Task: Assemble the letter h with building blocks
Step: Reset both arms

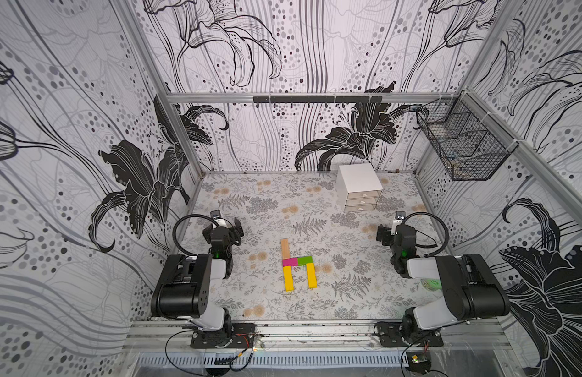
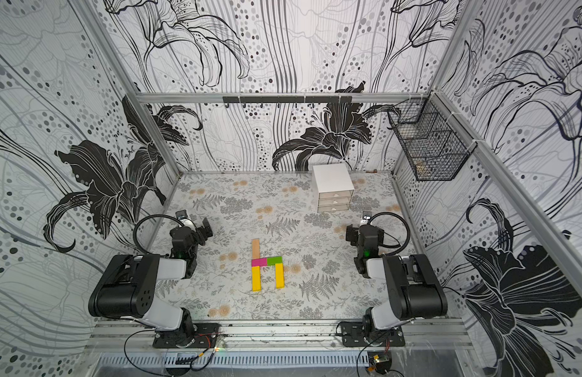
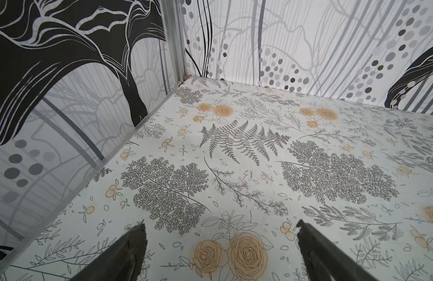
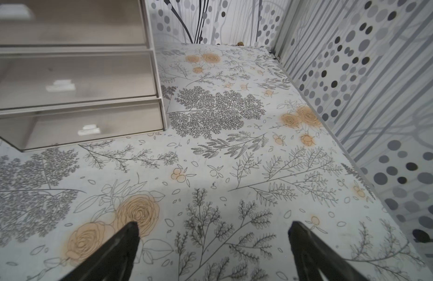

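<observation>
In both top views the building blocks lie flat mid-table, joined into the letter h (image 1: 297, 262). A tan block (image 1: 285, 248) forms the upright. A pink block (image 1: 290, 262) and a green block (image 1: 305, 260) make the crossbar, and two yellow blocks (image 1: 288, 278) (image 1: 311, 275) are the legs. The same shape shows with its tan block (image 2: 256, 248) farthest back. My left gripper (image 3: 220, 228) is open over bare table, left of the h (image 1: 232, 227). My right gripper (image 4: 213, 226) is open to the right of the h (image 1: 387, 232). Neither wrist view shows any block.
A white three-drawer box (image 1: 359, 187) stands at the back right, close ahead of the right gripper (image 4: 72, 80). A black wire basket (image 1: 462, 143) hangs on the right wall. Patterned walls close in the table on three sides.
</observation>
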{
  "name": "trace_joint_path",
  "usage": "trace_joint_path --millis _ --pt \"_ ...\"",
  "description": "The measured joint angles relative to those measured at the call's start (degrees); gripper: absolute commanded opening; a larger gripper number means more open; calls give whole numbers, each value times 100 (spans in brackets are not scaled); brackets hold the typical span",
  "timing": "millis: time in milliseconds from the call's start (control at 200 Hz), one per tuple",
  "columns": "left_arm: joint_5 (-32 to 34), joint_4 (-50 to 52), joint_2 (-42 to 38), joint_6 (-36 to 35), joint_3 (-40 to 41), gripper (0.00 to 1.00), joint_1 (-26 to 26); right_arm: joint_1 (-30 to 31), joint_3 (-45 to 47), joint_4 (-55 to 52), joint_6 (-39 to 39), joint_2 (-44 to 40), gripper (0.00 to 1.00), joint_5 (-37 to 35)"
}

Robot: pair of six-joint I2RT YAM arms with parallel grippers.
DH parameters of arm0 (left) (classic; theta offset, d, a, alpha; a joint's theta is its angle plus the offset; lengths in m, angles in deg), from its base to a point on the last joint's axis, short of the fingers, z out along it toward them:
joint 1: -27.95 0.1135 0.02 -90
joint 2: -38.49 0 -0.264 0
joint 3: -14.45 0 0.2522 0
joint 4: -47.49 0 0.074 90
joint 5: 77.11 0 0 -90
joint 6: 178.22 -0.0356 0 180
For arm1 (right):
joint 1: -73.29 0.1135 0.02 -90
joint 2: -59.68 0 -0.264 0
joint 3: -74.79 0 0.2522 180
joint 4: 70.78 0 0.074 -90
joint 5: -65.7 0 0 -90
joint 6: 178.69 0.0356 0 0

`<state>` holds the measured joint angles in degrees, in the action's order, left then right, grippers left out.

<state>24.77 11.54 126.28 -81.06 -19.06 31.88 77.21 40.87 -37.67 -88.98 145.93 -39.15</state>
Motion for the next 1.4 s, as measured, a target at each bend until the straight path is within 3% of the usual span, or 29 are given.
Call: trace_joint_path --millis 360,1402 --pt "-101 -70 0 -4 0 99 -2 0 -2 168 0 0 99 332" --pt "-101 -87 0 -7 0 99 -24 0 -2 186 0 0 99 332"
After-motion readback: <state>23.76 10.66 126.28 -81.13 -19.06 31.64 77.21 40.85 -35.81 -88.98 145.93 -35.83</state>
